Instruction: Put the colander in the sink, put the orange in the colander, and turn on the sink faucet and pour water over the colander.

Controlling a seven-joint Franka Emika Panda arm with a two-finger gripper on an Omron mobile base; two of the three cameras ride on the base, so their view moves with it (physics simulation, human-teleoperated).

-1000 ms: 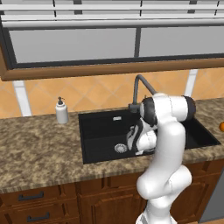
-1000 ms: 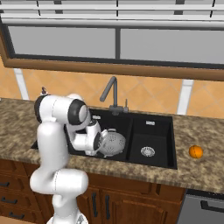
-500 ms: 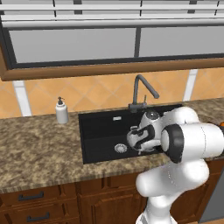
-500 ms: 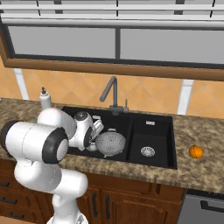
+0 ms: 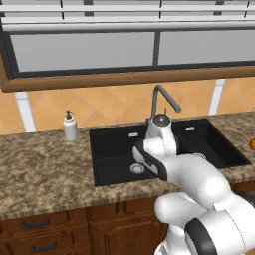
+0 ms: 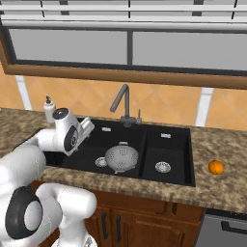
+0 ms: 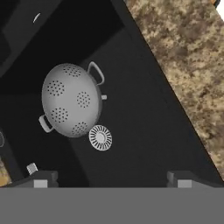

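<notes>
Jaws (image 7: 109,178) of the gripper stand wide apart and hold nothing; in the hand view the 2 dark tips rise at the bottom edge with only black basin floor between them. They look down into the larger left basin of the sink (image 6: 87,157).

Ahead of the jaws in the hand view, the colander (image 7: 71,100) sits on the basin floor, apart from both tips. It seems to lie upside down, its rounded perforated side up and its 2 small handles pointing out to opposite sides. A round silver drain (image 7: 100,137) is touching or just beside its edge, on the side nearer the jaws. In the right base view the colander (image 6: 121,158) rests near the divider between the 2 basins, with the sink faucet (image 6: 123,104) behind it; no water is falling.

So the first step looks finished, but the coming move turns on the colander. The orange lies on the tabletop (image 6: 219,149) to the right of the sink, well apart from the gripper (image 6: 86,129), which hangs over the left basin of the sink. Between them is the right basin, so I judge the hand must later cross the sink to the right. The orange is round, so any closing direction should serve.
</notes>
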